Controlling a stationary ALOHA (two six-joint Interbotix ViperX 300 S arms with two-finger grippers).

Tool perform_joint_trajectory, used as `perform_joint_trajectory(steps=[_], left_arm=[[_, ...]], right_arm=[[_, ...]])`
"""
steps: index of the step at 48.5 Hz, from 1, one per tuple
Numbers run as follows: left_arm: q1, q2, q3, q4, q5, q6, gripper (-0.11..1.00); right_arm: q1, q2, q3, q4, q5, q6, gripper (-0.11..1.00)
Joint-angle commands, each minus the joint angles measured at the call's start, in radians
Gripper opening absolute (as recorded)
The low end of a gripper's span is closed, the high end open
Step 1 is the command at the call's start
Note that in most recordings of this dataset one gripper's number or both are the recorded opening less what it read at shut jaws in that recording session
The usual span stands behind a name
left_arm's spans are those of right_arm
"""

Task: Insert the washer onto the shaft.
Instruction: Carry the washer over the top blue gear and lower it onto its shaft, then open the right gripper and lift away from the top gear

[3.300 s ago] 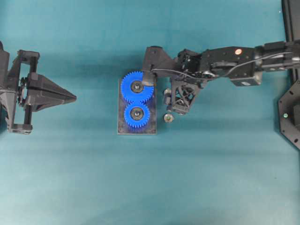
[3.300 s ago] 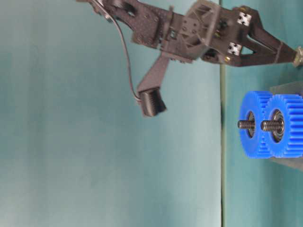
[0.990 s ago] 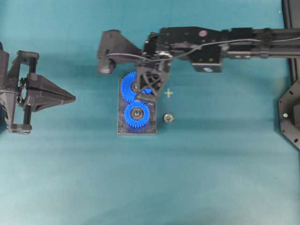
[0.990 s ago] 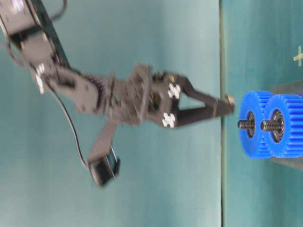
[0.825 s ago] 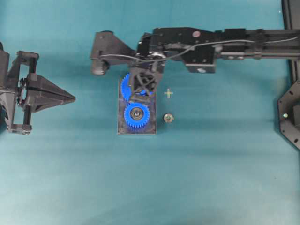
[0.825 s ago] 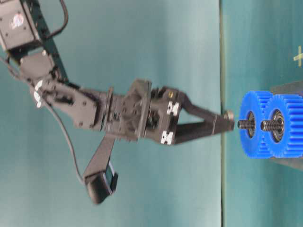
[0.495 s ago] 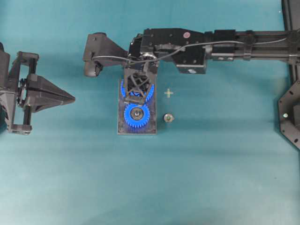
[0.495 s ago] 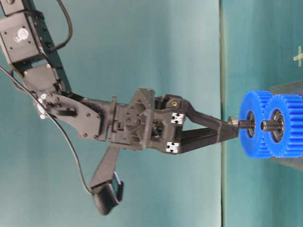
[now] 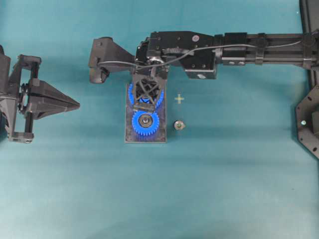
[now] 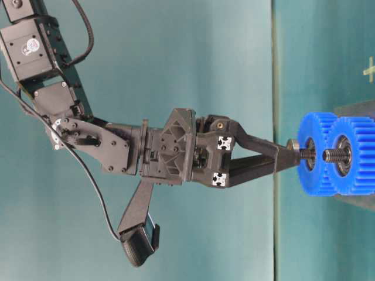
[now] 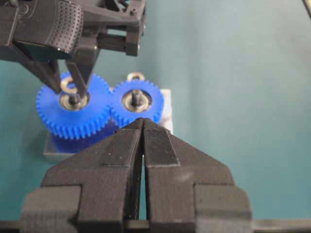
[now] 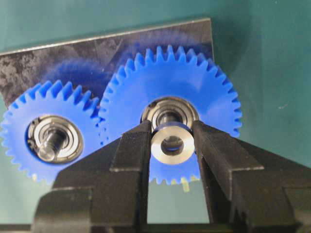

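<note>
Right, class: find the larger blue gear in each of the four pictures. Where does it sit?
Overhead: larger blue gear, mid-table, partly under the right gripper.
Table-level: the farther gear, at the gripper's tips.
Left wrist: upper left.
Right wrist: centre.
Shared landmark: the smaller blue gear meshing beside it.

no readable text, only a yellow cross mark (image 9: 179,99) on the table (image 9: 224,179)

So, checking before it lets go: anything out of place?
Nothing stands out. The right end effector holds the washer at the larger gear's shaft; a nut lies beside the base.
</note>
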Motion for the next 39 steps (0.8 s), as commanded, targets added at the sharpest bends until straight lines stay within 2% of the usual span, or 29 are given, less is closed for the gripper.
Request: perform_joint_trajectory(steps=[1, 26, 35, 37, 39], left_arm=[[0.0, -0.002, -0.009, 0.003, -0.008, 0.0, 0.0], [0.0, -0.002, -0.009, 0.003, -0.011, -0.002, 0.0], [0.002, -0.002, -0.009, 0.003, -0.011, -0.002, 0.0], [0.0, -0.002, -0.009, 0.003, -0.011, -0.002, 0.0], [0.002, -0.002, -0.011, 0.003, -0.011, -0.002, 0.0]], right_arm=[[0.002, -0.015, -0.029, 0.002, 0.0, -0.009, 0.3], [-0.006, 0.014, -0.08, 0.003, 0.037, 0.002, 0.3], [-0.014, 0.015, -0.08, 0.028, 0.044, 0.003, 0.31], [-0.015, 0.015, -0.08, 0.032, 0.048, 0.008, 0.37], [-0.017, 0.015, -0.08, 0.037, 0.051, 0.008, 0.49]])
